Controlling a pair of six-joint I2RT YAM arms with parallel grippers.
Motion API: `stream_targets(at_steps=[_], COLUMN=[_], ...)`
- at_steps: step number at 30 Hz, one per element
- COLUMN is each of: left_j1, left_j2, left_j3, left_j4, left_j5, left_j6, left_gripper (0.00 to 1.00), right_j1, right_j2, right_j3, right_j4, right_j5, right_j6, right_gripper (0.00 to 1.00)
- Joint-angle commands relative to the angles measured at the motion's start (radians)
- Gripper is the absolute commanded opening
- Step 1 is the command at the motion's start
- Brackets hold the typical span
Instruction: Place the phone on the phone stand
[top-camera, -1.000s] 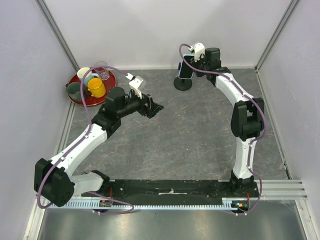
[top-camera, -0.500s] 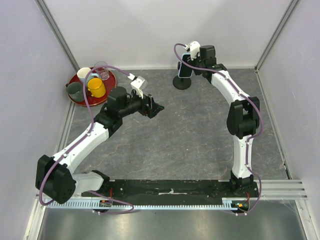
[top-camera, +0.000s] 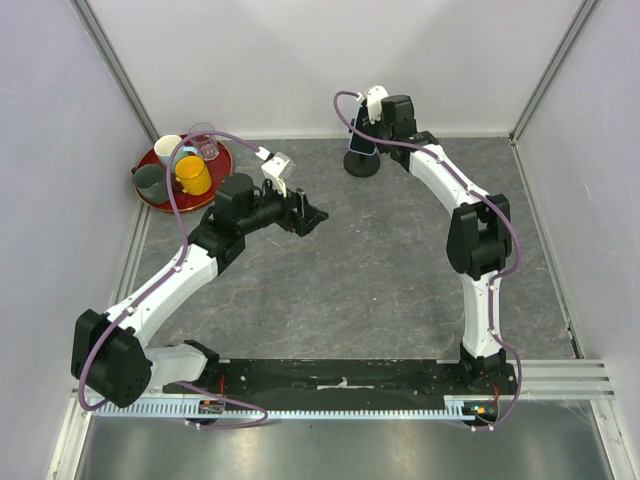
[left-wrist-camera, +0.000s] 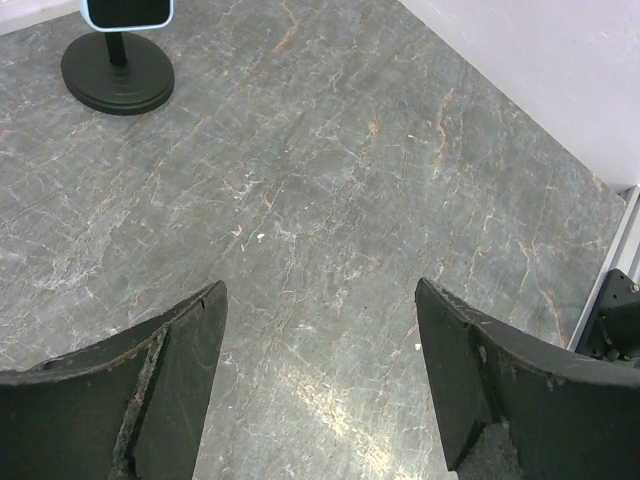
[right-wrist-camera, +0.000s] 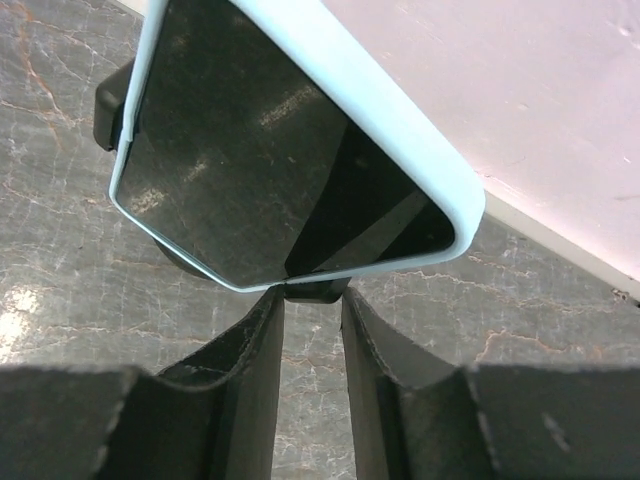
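The phone (right-wrist-camera: 270, 160), with a black screen and a light blue case edge, stands tilted over the black phone stand (top-camera: 362, 165) at the back of the table. In the top view the phone (top-camera: 358, 137) is just above the stand's disc base. My right gripper (right-wrist-camera: 312, 300) has its jaws nearly together with the tips at the phone's near edge; in the top view the gripper (top-camera: 366, 122) is at the phone's upper end. The left wrist view shows the phone (left-wrist-camera: 125, 10) on the stand (left-wrist-camera: 118, 75). My left gripper (left-wrist-camera: 320, 300) is open and empty over bare table, also seen from above (top-camera: 312, 213).
A red tray (top-camera: 150, 193) with a yellow cup (top-camera: 193, 175) and other cups sits at the back left. White walls close the table at the back and on both sides. A metal rail (left-wrist-camera: 628, 260) runs along the right edge.
My right gripper and the phone's upper end have moved left over the stand. The stand base has shifted slightly left. My left arm has barely moved.
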Motion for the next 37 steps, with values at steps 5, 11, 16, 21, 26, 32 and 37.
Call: stream_targets(at_steps=[5, 11, 16, 21, 26, 32, 37], left_j1=[0.0, 0.0, 0.0, 0.0, 0.0, -0.004, -0.033], left_j2=[-0.002, -0.01, -0.019, -0.041, -0.068, -0.12, -0.203], left_j3=[0.004, 0.004, 0.004, 0.006, -0.002, -0.011, 0.001], left_j4=[0.026, 0.024, 0.024, 0.027, 0.033, 0.037, 0.007], left_j5=[0.024, 0.021, 0.022, 0.032, 0.021, -0.016, -0.103], left_j6=[-0.023, -0.022, -0.028, -0.036, -0.039, -0.02, 0.006], left_gripper=[0.82, 0.82, 0.82, 0.82, 0.82, 0.82, 0.82], right_j1=[0.004, 0.004, 0.004, 0.003, 0.004, 0.004, 0.004], right_j2=[-0.06, -0.193, -0.387, -0.641, -0.88, -1.198, -1.333], right_j3=[-0.025, -0.049, -0.229, -0.442, -0.565, -0.576, -0.455], right_j4=[-0.019, -0.105, -0.133, -0.177, -0.294, -0.276, -0.256], right_j5=[0.023, -0.012, 0.037, 0.192, 0.177, 0.157, 0.2], right_j6=[-0.026, 0.092, 0.19, 0.334, 0.393, 0.45, 0.418], right_gripper=[0.65, 0.81, 0.95, 0.98, 0.98, 0.98, 0.98])
